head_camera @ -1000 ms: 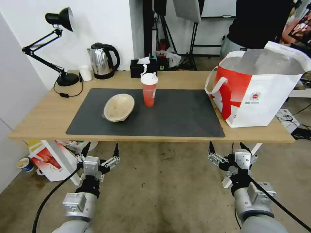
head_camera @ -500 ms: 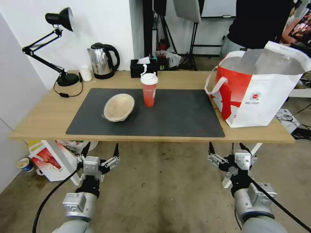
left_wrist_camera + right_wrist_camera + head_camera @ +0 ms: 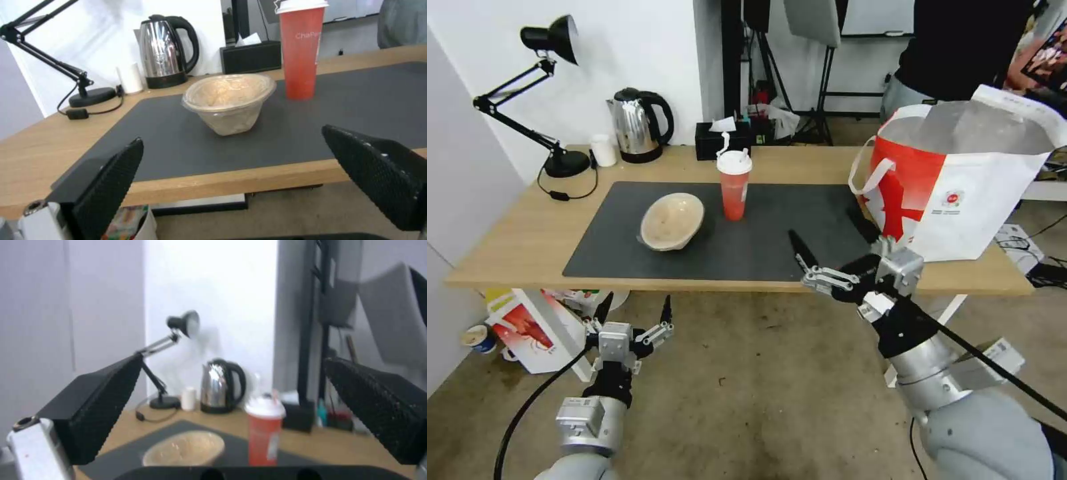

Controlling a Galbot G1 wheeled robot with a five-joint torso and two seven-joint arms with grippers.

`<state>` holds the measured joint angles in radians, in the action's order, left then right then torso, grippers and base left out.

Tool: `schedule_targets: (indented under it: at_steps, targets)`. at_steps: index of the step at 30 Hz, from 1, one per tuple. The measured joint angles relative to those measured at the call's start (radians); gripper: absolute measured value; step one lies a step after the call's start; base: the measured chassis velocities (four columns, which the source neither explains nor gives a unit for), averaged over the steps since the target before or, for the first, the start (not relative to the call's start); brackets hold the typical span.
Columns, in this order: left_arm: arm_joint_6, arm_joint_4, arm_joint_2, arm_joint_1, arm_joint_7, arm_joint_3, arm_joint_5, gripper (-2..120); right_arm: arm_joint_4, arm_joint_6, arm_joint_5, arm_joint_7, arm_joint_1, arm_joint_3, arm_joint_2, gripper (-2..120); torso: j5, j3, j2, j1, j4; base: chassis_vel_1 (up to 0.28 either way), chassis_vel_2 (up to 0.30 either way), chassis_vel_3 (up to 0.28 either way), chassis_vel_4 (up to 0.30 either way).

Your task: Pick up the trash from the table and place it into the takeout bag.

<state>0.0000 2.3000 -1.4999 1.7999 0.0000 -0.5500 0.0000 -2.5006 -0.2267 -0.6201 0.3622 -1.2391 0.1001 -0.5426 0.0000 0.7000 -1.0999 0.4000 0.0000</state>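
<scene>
The right tool (image 3: 827, 243) is up over the near edge of the bench (image 3: 514, 247), with its two black fingers spread wide and nothing between them. The red cup (image 3: 734, 183) stands upright on the dark mat (image 3: 780, 233), ahead of this tool and a little to its left. The beige bowl (image 3: 672, 221) sits tilted on the mat, just beside the cup and farther left. The takeout bag (image 3: 954, 193) stands open on the bench, close on the tool's right. The left tool (image 3: 632, 312) hangs low in front of the bench, below its edge, fingers spread too and holding nothing.
</scene>
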Motion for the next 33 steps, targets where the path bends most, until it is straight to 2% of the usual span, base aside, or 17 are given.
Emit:
schedule_targets:
  at_steps: [3,6,10,14,16,18,20,25,26,29,33]
  targets:
    - [0.0,0.0,0.0,0.0,0.0,0.0,0.0,100,0.0,-0.004,-0.01,-0.023,0.03,-0.002,0.012,100,0.0,0.0,0.0,0.0,-0.0001,0.0,0.0,0.0,0.0]
    - [0.0,0.0,0.0,0.0,0.0,0.0,0.0,100,0.028,-0.005,-0.093,-0.103,0.139,-0.008,0.04,100,0.0,0.0,0.0,0.0,0.0001,0.0,0.0,0.0,0.0]
    - [0.0,0.0,0.0,0.0,0.0,0.0,0.0,100,0.066,0.029,-0.162,-0.173,0.201,-0.003,0.065,100,0.0,0.0,0.0,0.0,0.0002,0.0,0.0,0.0,0.0]
    - [0.0,0.0,0.0,0.0,0.0,0.0,0.0,100,0.092,0.058,-0.195,-0.189,0.225,0.003,0.078,100,0.0001,0.0,0.0,0.0,-0.0003,0.0,0.0,0.0,0.0]
    - [0.0,0.0,0.0,0.0,0.0,0.0,0.0,100,0.116,0.099,-0.24,-0.204,0.259,0.001,0.083,100,0.0001,0.0,0.0,0.0,-0.0001,0.0,0.0,0.0,0.0]
    - [0.0,0.0,0.0,0.0,0.0,0.0,0.0,100,0.149,0.184,-0.325,-0.222,0.326,-0.027,0.081,100,-0.0001,0.0,0.0,0.0,0.0,0.0,0.0,0.0,0.0]
    - [0.0,0.0,0.0,0.0,0.0,0.0,0.0,100,0.16,0.205,-0.347,-0.225,0.347,-0.041,0.075,100,0.0,0.0,0.0,0.0,0.0,0.0,0.0,0.0,0.0]
    - [0.0,0.0,0.0,0.0,0.0,0.0,0.0,100,0.229,0.336,-0.449,-0.225,0.479,-0.129,0.018,100,0.0,0.0,0.0,0.0,0.0,0.0,0.0,0.0,0.0]
    - [0.0,0.0,0.0,0.0,0.0,0.0,0.0,100,0.229,0.336,-0.449,-0.225,0.479,-0.129,0.018,100,0.0,0.0,0.0,0.0,0.0,0.0,0.0,0.0,0.0]
    - [0.0,0.0,0.0,0.0,0.0,0.0,0.0,100,0.277,0.459,-0.573,-0.22,0.597,-0.185,-0.024,100,-0.0002,0.0,0.0,0.0,0.0002,0.0,0.0,0.0,0.0]
    - [0.0,0.0,0.0,0.0,0.0,0.0,0.0,100,0.315,0.544,-0.608,-0.22,0.68,-0.222,-0.048,100,-0.0002,0.0,0.0,0.0,0.0001,0.0,0.0,0.0,0.0]
